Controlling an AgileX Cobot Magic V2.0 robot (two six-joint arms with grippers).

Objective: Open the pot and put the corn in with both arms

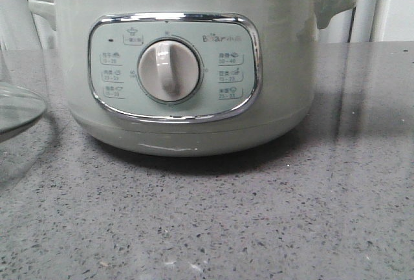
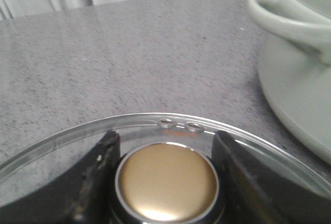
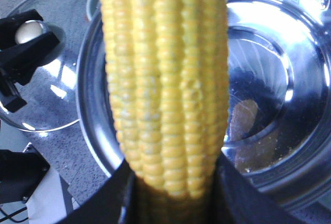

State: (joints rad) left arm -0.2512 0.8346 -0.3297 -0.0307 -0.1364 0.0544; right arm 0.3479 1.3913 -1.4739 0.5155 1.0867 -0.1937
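Note:
The pale green pot (image 1: 194, 66) stands open in the middle of the grey counter, with no lid on its steel rim. My right gripper (image 3: 173, 177) is shut on the yellow corn (image 3: 165, 79) and holds it above the pot's shiny steel inside (image 3: 269, 79). My left gripper (image 2: 165, 137) is shut on the gold knob (image 2: 166, 182) of the glass lid (image 2: 155, 123), which sits low beside the pot's left handle (image 2: 289, 12). The lid's edge shows at the far left of the front view (image 1: 16, 108). Neither gripper shows in the front view.
White curtains (image 1: 375, 8) hang behind the counter. The speckled grey countertop (image 1: 259, 222) stretches in front of the pot. A black base and a white edge (image 3: 20, 177) lie at the counter's side in the right wrist view.

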